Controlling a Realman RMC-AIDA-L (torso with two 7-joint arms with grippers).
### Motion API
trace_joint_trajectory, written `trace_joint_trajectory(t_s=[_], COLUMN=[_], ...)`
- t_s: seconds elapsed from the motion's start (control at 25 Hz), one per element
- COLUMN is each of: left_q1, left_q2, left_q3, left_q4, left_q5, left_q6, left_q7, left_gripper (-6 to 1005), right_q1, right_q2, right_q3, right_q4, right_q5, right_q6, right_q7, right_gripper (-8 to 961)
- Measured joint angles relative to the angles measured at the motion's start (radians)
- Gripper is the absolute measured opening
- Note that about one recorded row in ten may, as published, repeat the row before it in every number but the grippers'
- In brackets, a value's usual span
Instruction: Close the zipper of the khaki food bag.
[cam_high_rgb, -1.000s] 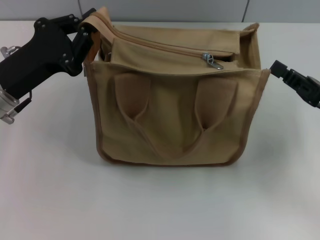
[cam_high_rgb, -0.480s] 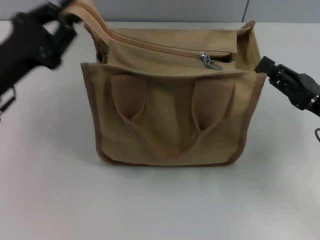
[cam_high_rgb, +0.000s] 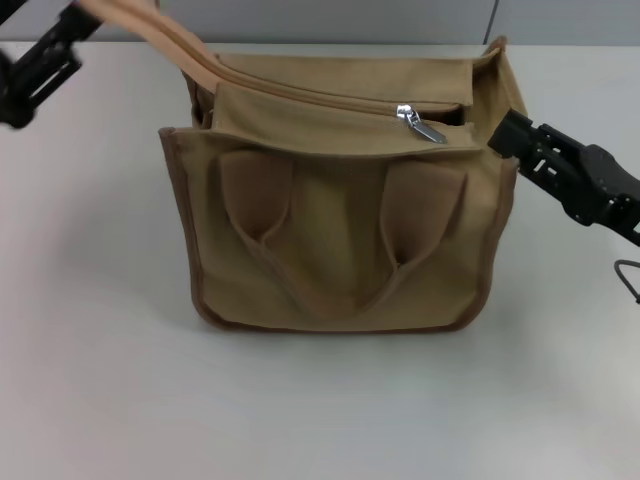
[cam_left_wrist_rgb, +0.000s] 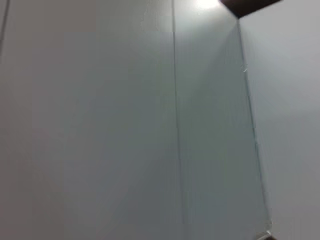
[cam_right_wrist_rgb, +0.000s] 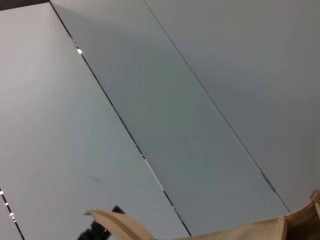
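The khaki food bag (cam_high_rgb: 340, 240) stands upright mid-table with one looped handle hanging down the front. Along the top runs the zipper (cam_high_rgb: 300, 92), its silver slider (cam_high_rgb: 420, 122) sitting near the bag's right end, with the mouth gaping beyond it. My left gripper (cam_high_rgb: 68, 28) is up at the far left, opening at the bag's left end strip, which stretches taut toward it. The tip of my right gripper (cam_high_rgb: 503, 132) touches the bag's upper right edge. The right wrist view catches only the bag's top rim (cam_right_wrist_rgb: 250, 231) and the pulled strip (cam_right_wrist_rgb: 117, 222).
The white table (cam_high_rgb: 320, 410) extends around the bag on all sides. Grey wall panels (cam_left_wrist_rgb: 150, 125) fill the left wrist view and most of the right wrist view.
The left gripper swung up and out to the left, drawing the bag's end strip taut. The right gripper moved in from the right and reached the bag's right edge. The bag shifted slightly left.
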Motion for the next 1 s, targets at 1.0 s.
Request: trace_joint_trajectory(t_s=[1.0], left_q1=[0.189], left_q2=[0.005], left_q3=[0.133], left_q4=[0.015], left_q5=[0.429], left_q6=[0.164], left_q7=[0.057], left_gripper=[745], right_q1=[0.007], right_q2=[-0.004], right_q3=[-0.182], right_q4=[-0.057], right_q5=[-0.154], right_q6=[-0.167], right_q7=[-0.389], right_gripper=[633])
